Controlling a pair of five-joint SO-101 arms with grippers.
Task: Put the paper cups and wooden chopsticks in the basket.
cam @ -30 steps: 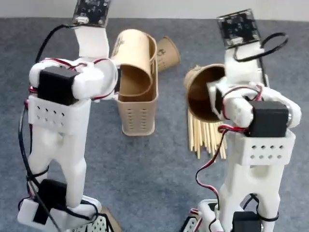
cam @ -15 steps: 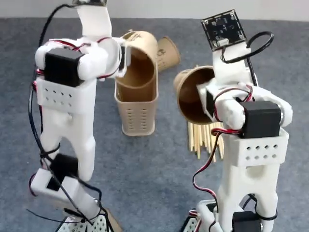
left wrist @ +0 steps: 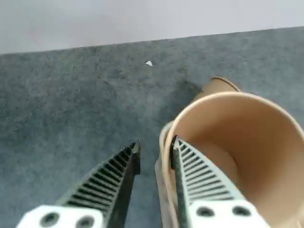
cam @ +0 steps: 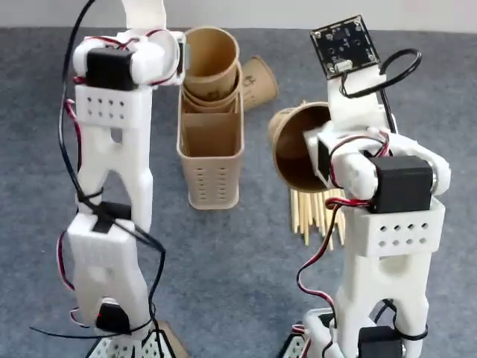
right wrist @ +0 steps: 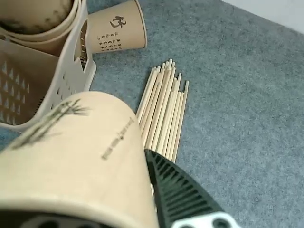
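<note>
The left jaws stand part open, one inside and one outside the rim of the top cup (left wrist: 237, 142) stacked in the basket (cam: 212, 179), a loose cup (cam: 259, 80) lies just beyond, and the right jaws, one hidden, clamp a third cup (cam: 294, 153) above half-covered chopsticks (cam: 313, 216).

Counting one beige perforated plastic basket (cam: 212, 175). Seeing at least five tan paper cups: nested trio (cam: 212, 67), lying cup (cam: 258, 82), tilted cup (cam: 294, 153). Pale wooden chopsticks (cam: 317, 212) are bunching too tight for counting.
</note>
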